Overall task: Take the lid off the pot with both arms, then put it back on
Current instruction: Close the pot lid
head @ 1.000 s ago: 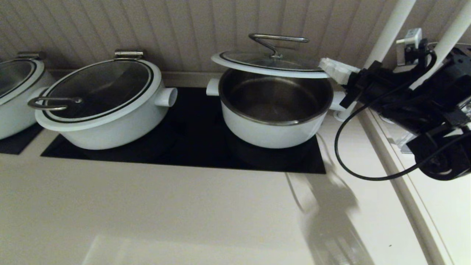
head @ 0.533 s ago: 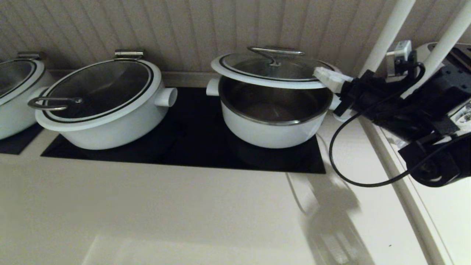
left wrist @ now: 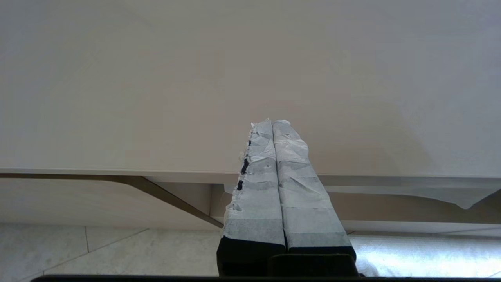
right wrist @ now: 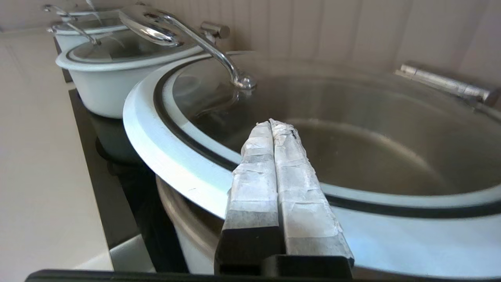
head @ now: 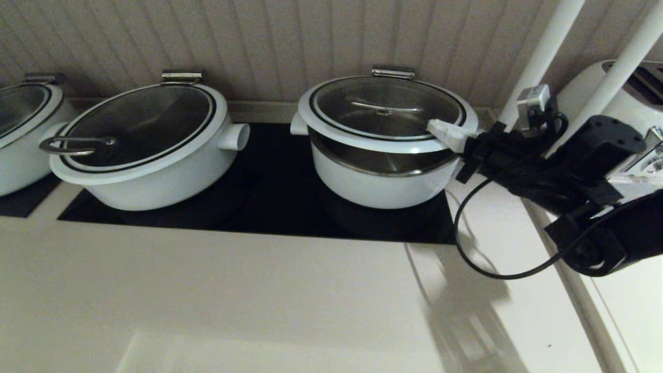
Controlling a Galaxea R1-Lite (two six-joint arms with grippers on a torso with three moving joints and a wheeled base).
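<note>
Right gripper (right wrist: 273, 124) fingers pressed together, holding nothing, tips resting on top of the lid (head: 386, 111) rim at its right edge; contact looks like touch, can't confirm load. Lid sits tilted on the pot (head: 380, 178), near side raised, steel wall showing in the gap. Far side hidden. Left gripper (left wrist: 273, 123) fingers together too, off near the counter edge, out of head view.

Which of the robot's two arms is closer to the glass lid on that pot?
The right. Its tool, fingers pressed together, lies on the white rim of the lid over the pot. The left tool is out of the head view, by a bare pale surface, no lid near.
</note>
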